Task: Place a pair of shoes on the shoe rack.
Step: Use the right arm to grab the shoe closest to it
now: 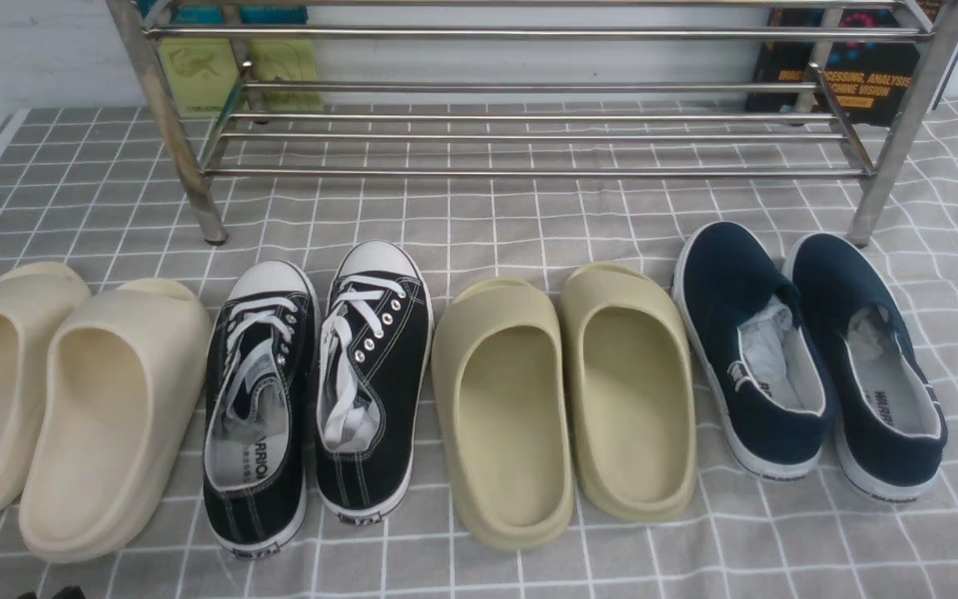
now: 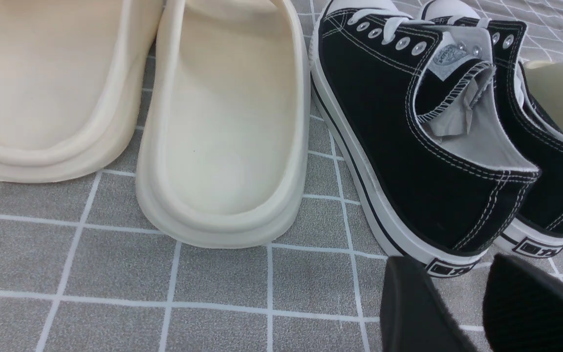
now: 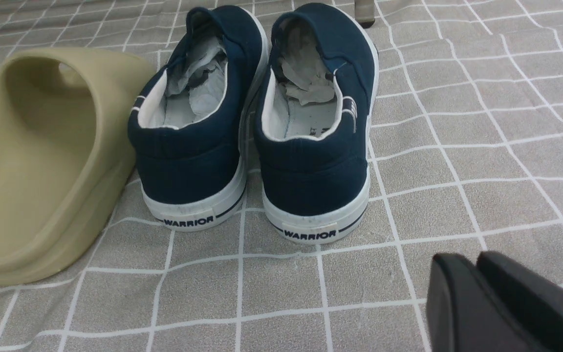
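Grey checked cloth underfoot, shiny steel-tube shoe rack at the back. In front, one row: cream foam slides, black lace-ups, olive slides. Far right sits the navy canvas pair of shoes, paper-stuffed and white-soled, toes toward the rack, lengths leaning slightly left, a rack leg just ahead. Left gripper narrowly parted; right gripper fingers slightly parted, empty.

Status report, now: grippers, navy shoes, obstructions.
Left gripper open, empty. Right gripper slightly open, empty. Navy slip-ons on cloth, row's right end; shoe rack holds no shoes. Rack leg near their toes.
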You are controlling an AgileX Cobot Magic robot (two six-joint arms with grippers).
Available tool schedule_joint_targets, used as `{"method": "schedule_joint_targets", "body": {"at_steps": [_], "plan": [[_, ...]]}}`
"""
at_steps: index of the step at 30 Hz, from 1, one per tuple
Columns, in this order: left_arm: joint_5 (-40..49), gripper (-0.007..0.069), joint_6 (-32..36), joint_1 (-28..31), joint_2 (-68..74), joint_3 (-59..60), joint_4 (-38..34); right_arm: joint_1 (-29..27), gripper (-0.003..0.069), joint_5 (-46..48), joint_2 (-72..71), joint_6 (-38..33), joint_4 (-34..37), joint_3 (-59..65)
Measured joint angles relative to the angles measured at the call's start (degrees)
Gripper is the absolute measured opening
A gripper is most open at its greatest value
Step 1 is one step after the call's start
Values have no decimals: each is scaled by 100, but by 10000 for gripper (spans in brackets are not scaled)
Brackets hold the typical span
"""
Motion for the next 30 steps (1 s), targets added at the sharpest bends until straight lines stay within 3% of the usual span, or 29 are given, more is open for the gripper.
{"method": "schedule_joint_targets", "body": {"at_steps": [30], "plan": [[0,239,0,0,0,0,0,0,117,-7,0,-23,-7,0]]}}
